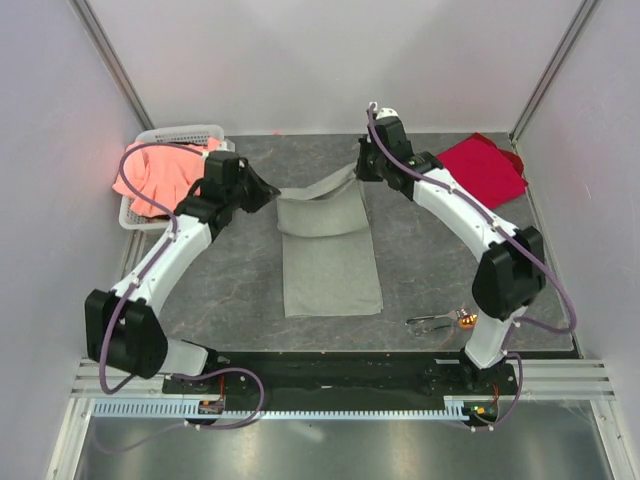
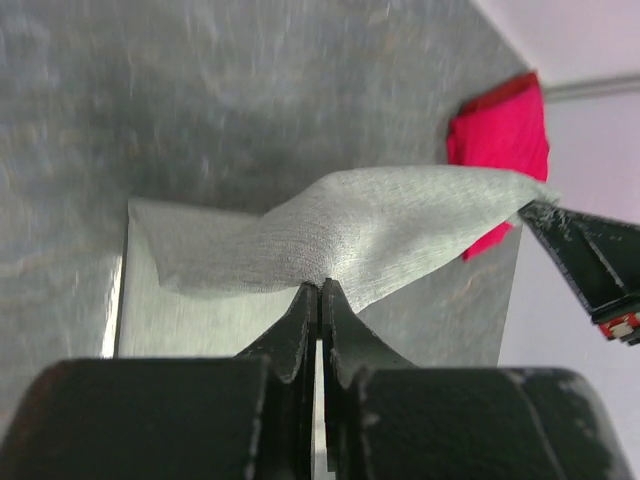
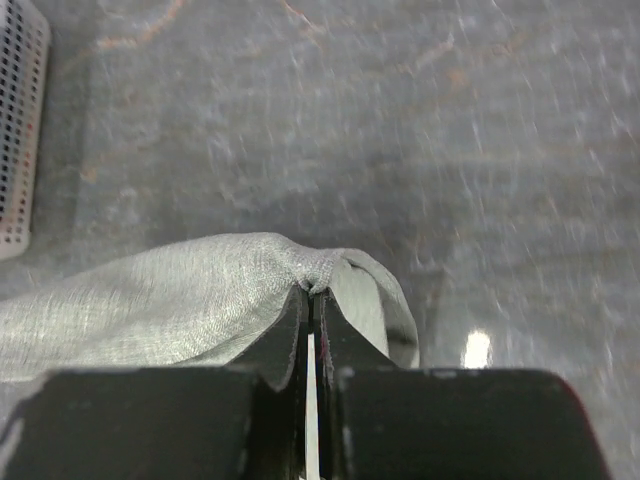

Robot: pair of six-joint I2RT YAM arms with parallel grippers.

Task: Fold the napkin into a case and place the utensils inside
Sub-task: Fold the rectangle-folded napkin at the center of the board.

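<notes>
My left gripper (image 2: 320, 287) is shut tight on the napkin's (image 1: 330, 265) far left corner. My right gripper (image 3: 313, 291) pinches the far right corner the same way. The far edge hangs raised off the desk (image 1: 430, 260) between the two, and the near part lies flat mid-desk. Utensils (image 1: 440, 321) lie on the desk by the right arm's base, well apart from the napkin. Red cloth (image 1: 483, 168) far right, orange cloth (image 1: 160, 178) in the basket (image 1: 190, 131) far left.
</notes>
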